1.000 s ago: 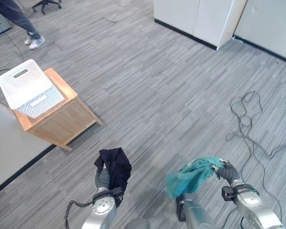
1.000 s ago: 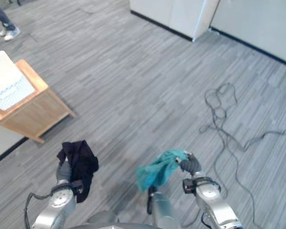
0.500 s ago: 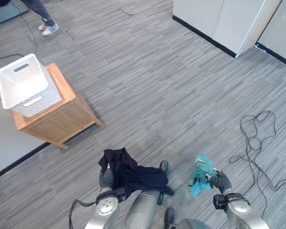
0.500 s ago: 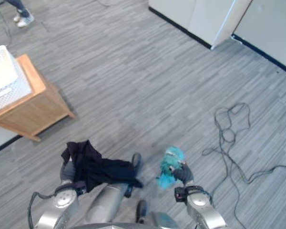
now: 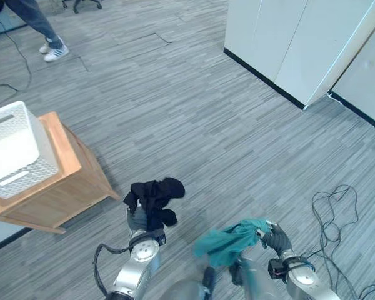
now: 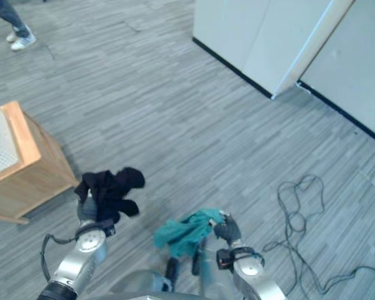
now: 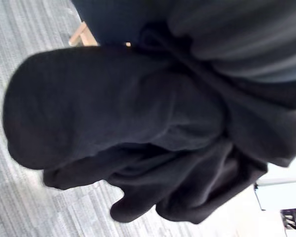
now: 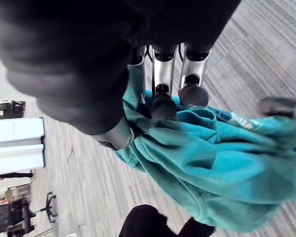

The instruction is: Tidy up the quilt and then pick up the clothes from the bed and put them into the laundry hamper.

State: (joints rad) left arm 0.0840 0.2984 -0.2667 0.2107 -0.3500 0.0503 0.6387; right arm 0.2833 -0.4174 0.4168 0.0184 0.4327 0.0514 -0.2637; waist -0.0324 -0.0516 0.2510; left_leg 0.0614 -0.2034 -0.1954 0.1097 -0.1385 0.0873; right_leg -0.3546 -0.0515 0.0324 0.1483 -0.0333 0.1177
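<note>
Both garments in hand, white perforated plastic laundry hamper [image 5: 15,150] ahead-left on its wooden stand [image 5: 62,187].

Your left hand [image 5: 137,220] bunches the limp black garment [image 5: 153,200]; your right hand [image 5: 276,239] pinches the soft teal cloth [image 5: 228,240]. Both are light and floppy, so grip mid-bundle.

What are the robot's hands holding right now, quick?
Left hand: closed on the black clothing.
Right hand: closed on the teal clothing.
</note>
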